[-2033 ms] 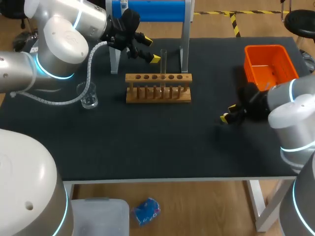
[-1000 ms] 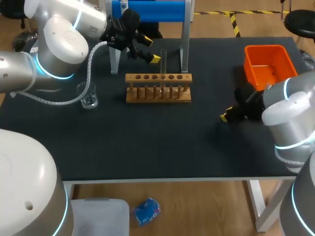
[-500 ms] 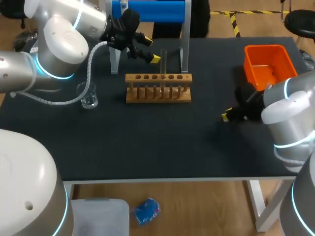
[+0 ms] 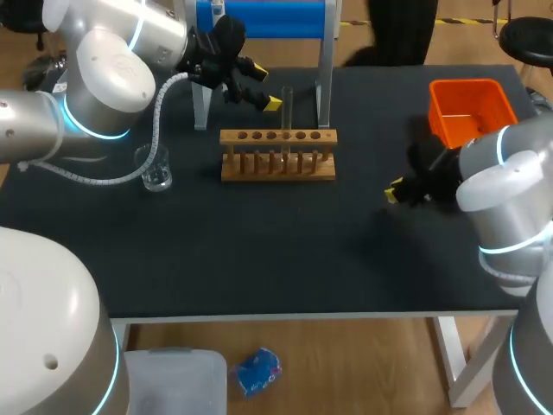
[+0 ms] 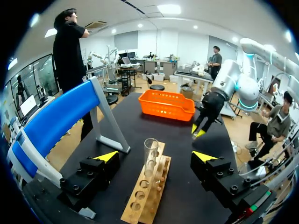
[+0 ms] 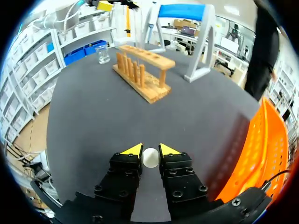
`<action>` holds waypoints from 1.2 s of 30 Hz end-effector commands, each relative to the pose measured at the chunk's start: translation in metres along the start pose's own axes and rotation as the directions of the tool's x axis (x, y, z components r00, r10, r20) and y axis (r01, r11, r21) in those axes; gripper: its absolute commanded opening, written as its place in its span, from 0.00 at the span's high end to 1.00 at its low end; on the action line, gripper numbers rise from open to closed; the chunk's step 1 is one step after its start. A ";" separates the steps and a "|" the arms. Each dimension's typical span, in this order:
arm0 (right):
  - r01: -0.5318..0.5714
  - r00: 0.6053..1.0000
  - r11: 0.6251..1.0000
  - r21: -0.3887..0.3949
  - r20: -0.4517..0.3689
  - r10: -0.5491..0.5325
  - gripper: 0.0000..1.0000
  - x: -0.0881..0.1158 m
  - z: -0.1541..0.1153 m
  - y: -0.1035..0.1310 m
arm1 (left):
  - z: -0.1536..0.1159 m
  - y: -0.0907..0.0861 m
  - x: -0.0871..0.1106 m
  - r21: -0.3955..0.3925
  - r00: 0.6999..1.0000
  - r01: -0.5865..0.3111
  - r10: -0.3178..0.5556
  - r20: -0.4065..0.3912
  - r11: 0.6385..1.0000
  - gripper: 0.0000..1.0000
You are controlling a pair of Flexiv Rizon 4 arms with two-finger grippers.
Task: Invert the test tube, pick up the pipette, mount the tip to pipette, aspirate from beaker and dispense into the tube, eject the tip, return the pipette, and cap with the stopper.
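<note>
A clear test tube (image 4: 288, 108) stands upright in the wooden rack (image 4: 276, 156) at the table's back middle. My left gripper (image 4: 266, 88) hovers just left of the tube, open; in the left wrist view the tube (image 5: 150, 156) rises from the rack (image 5: 148, 198) between its wide-apart fingers (image 5: 106, 156), touching neither. My right gripper (image 4: 393, 192) is low over the table at the right, near the orange basket. In the right wrist view it (image 6: 150, 150) is shut on a small round white stopper (image 6: 150, 158). No pipette is visible.
A small glass beaker (image 4: 155, 169) stands left of the rack. A grey stand with a blue top (image 4: 259, 17) is behind the rack. An orange basket (image 4: 471, 111) sits at the back right. Dark table surface lies between the rack and my right gripper.
My right gripper has narrowed its fingers onto the white stopper and shifted slightly away from the table's front edge. The left arm has not moved.
</note>
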State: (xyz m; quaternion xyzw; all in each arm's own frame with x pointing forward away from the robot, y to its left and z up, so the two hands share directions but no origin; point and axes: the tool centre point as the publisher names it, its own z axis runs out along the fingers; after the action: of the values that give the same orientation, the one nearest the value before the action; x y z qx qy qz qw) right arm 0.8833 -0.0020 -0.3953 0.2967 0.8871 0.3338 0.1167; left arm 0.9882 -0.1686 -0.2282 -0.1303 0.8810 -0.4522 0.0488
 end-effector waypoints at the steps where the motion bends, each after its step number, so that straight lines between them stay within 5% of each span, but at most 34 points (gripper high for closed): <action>1: 0.016 0.998 0.999 0.034 -0.062 -0.014 1.00 -0.005 -0.033 0.023 | -0.001 -0.001 -0.001 -0.005 1.000 0.001 -0.001 -0.003 1.000 0.00; 27: 0.251 0.935 0.957 -0.147 -0.220 -0.279 1.00 0.002 -0.085 0.181 | -0.001 -0.001 -0.001 -0.005 1.000 0.001 -0.001 -0.003 1.000 0.00; 36: 0.278 0.928 0.945 -0.169 -0.206 -0.310 1.00 0.008 -0.086 0.195 | -0.001 -0.001 -0.001 -0.005 1.000 0.001 -0.001 -0.003 1.000 0.00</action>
State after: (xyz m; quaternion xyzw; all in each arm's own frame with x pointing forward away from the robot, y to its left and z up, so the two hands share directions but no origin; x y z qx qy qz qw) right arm 0.9298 0.0765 -0.2036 0.1116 0.9034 0.4053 0.0849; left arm 0.9883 -0.1685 -0.2283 -0.1301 0.8810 -0.4522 0.0486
